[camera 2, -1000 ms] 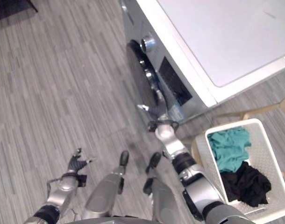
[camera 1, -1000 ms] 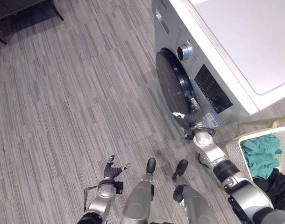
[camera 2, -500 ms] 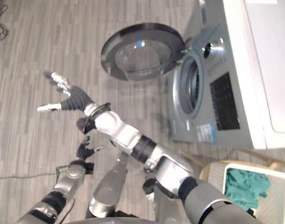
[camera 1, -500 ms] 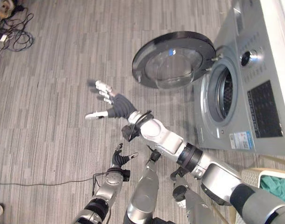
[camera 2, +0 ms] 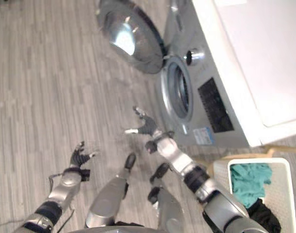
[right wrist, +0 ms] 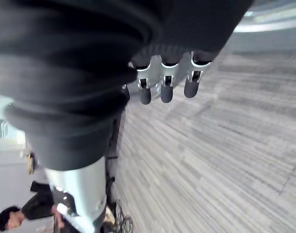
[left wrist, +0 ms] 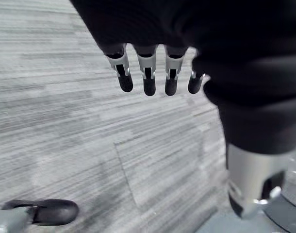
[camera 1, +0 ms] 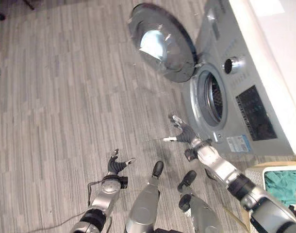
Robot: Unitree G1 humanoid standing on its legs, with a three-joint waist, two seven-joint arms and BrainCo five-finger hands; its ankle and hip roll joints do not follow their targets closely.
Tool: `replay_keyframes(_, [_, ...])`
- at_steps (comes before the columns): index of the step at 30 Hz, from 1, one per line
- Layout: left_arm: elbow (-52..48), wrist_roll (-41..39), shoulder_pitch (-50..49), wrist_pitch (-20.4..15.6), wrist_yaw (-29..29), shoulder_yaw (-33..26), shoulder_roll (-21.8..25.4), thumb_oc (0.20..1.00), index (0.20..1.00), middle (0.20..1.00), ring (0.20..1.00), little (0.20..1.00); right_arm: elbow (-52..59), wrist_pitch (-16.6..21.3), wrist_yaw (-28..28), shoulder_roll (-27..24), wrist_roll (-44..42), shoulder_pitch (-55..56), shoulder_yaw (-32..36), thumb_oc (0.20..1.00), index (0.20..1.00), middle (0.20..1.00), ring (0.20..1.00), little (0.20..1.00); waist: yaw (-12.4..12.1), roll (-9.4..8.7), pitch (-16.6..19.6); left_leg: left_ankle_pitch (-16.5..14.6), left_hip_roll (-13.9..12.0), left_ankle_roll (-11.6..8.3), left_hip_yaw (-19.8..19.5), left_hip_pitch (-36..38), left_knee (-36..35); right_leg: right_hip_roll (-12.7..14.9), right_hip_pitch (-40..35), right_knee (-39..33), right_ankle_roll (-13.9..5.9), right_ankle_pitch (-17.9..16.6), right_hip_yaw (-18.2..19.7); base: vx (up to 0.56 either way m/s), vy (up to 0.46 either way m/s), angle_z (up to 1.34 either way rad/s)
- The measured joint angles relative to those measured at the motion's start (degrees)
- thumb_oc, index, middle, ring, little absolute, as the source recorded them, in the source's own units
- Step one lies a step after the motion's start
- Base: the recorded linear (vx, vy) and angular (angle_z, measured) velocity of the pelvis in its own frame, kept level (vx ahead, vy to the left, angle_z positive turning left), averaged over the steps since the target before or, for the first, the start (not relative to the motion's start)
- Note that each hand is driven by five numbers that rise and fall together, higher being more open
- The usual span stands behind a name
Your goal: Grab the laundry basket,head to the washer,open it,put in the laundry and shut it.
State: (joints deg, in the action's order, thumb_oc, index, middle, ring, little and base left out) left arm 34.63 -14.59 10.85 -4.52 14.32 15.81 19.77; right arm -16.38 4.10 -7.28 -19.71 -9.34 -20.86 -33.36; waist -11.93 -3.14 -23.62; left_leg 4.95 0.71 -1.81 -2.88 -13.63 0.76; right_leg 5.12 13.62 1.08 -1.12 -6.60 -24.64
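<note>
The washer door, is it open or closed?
Open. The washer door is swung wide out over the floor, and the round drum opening is uncovered.

Silver-grey jointed arms, left hand (camera 1: 116, 166) and right hand (camera 1: 183, 133) under dark ribbed covers, silver fingers (left wrist: 147, 73) with dark tips, black band on the right forearm

Washer (camera 1: 250, 92) sits on the right, its door (camera 1: 162, 41) swung open toward the left over the floor (camera 1: 65, 97). Laundry basket (camera 2: 257, 194) is just on the near side of the washer, clothes (camera 2: 247, 179) inside it.
</note>
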Motion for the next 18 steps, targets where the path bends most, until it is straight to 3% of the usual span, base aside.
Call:
replay_keyframes(1, [0.2,0.5,1.0,0.0,0.8,0.1,0.1,1.000,1.000,1.000,1.000,1.000,0.4,-0.2,0.2,0.3,0.6,2.2,1.2,1.000,1.000,1.000,1.000,1.000,0.5,-0.04,-0.1,0.0,-0.1,0.14,1.0,0.0,-0.1,0.2,0.4,0.4,-0.15,-0.1,0.9,-0.05,0.087,-0.67])
replay_keyframes(3, [1.4,2.4,6.0,0.0,2.2,0.3,0.3,1.000,1.000,1.000,1.000,1.000,-0.2,-0.2,1.2,-1.1,2.6,6.1,1.7,1.000,1.000,1.000,1.000,1.000,4.2,-0.47,-0.1,-0.3,-0.3,0.53,3.5,0.0,0.0,0.2,1.3,0.3,-0.87,-0.4,3.1,-0.06,0.121,-0.56])
replay_keyframes(6, [5.5,3.9,12.4,0.2,3.9,0.3,1.0,1.000,1.000,1.000,1.000,1.000,-0.8,0.0,1.4,-2.1,4.4,9.2,2.7,1.000,1.000,1.000,1.000,1.000,6.8,-1.12,-0.2,-0.8,-0.3,1.25,6.2,0.0,0.2,-0.3,2.8,0.3,-1.17,-1.4,5.8,-0.05,0.079,-0.53])
replay_keyframes(9, [15.7,5.1,21.6,1.3,5.0,-0.9,6.4,1.000,1.000,1.000,1.000,1.000,0.1,0.6,1.6,-4.8,4.9,12.0,4.3,1.000,1.000,1.000,1.000,1.000,12.0,-2.31,-1.1,-1.1,-0.9,1.78,10.2,-1.0,0.2,-0.5,4.6,-1.4,-2.84,-3.0,7.7,-0.07,0.075,-0.58])
replay_keyframes(10, [16.2,5.3,22.1,1.3,5.0,-0.9,6.7,1.000,1.000,1.000,1.000,1.000,0.3,0.6,1.6,-5.0,4.9,12.1,4.4,1.000,1.000,1.000,1.000,1.000,12.1,-2.36,-1.1,-1.1,-0.9,1.80,10.2,-1.1,0.3,-0.5,4.7,-1.4,-2.84,-3.1,7.8,-0.05,0.061,-0.53])
replay_keyframes(11, [23.6,6.9,27.4,2.6,5.0,-1.4,12.6,1.000,1.000,1.000,1.000,1.000,3.1,1.2,1.7,-7.9,4.9,13.1,6.3,1.000,1.000,1.000,1.000,1.000,14.0,-3.22,-1.8,-1.3,-1.1,1.83,11.9,-2.5,0.2,-0.9,6.9,-1.7,-3.31,-3.6,9.3,-0.04,0.068,-0.56])
replay_keyframes(12, [24.1,7.0,28.1,2.7,5.2,-2.8,14.8,1.000,1.000,1.000,1.000,1.000,4.1,1.2,1.5,-9.4,4.9,13.9,7.6,1.000,1.000,1.000,1.000,1.000,15.2,-3.54,-2.2,-1.2,-1.2,1.94,12.6,-2.9,0.3,-0.9,7.3,-2.3,-3.52,-4.4,9.3,-0.03,0.046,-0.62])
replay_keyframes(15, [25.5,9.3,28.4,3.0,5.9,-4.7,18.9,1.000,1.000,1.000,1.000,1.000,6.6,2.1,1.0,-12.8,4.9,16.0,11.0,1.000,1.000,1.000,1.000,1.000,16.5,-3.35,-4.0,-1.7,-1.2,1.78,14.5,-3.2,0.6,-1.4,7.5,-4.2,-1.75,-6.5,10.6,0.00,0.065,-0.32])
replay_keyframes(18, [26.9,9.3,25.9,3.2,5.1,-7.2,18.9,1.000,1.000,1.000,1.000,1.000,8.9,3.4,0.9,-13.1,4.9,16.3,12.5,1.000,1.000,1.000,1.000,1.000,16.5,-3.72,-4.4,-2.6,-1.3,1.26,15.9,-3.5,0.6,-2.3,8.0,-5.6,-2.05,-7.4,12.5,0.07,0.047,-0.34])
